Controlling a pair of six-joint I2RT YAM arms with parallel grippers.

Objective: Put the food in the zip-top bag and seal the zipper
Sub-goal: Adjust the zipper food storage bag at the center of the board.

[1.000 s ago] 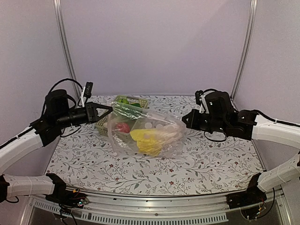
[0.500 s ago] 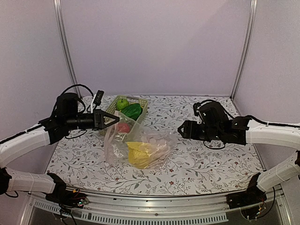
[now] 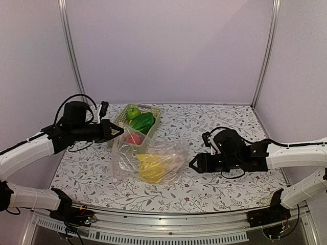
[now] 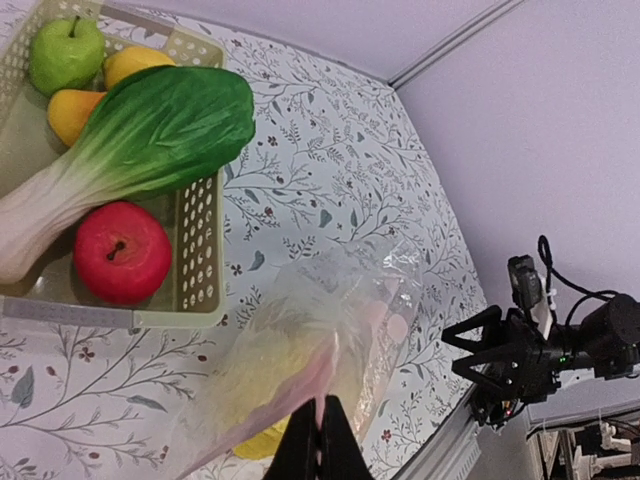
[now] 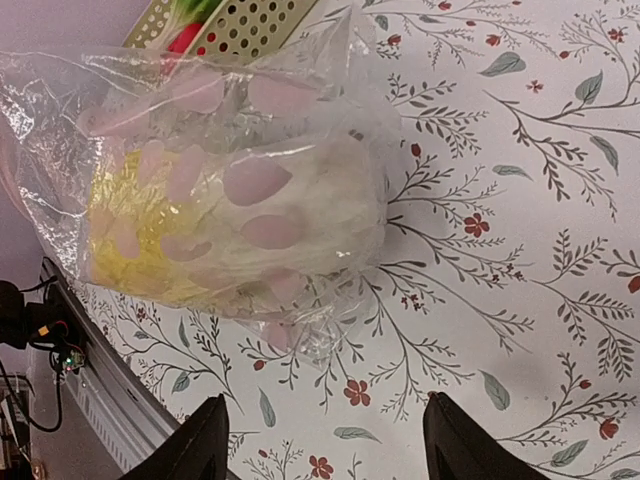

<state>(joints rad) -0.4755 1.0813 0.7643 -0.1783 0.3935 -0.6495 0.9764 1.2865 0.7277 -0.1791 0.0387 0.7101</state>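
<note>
The left hand (image 4: 320, 446) has its fingers pressed together on a fold of the clear zip-top bag (image 3: 145, 158). It holds that corner up while the rest of the bag slumps on the flowered surface (image 3: 230, 122). The yellow-white cabbage (image 3: 153, 168) lies inside the bag and weighs it down. The right hand (image 5: 325, 452) hovers near the bag's right side with its fingers apart and nothing between them.

The red apple (image 4: 122, 252), green apple (image 4: 65, 55), bok choy (image 4: 150, 130) and two yellow fruits (image 4: 128, 65) sit in the pale green basket (image 4: 195, 230) just behind the bag.

The film looks thin, limp and slick, so it will likely crumple and slide rather than hold a shape. The firmer band along the mouth is probably the best place to grip, though I cannot make out the zip strip here. The round toy fruits seem light, hard and liable to roll, so grip them across the middle. The bok choy is best taken by its pale stalk.
</note>
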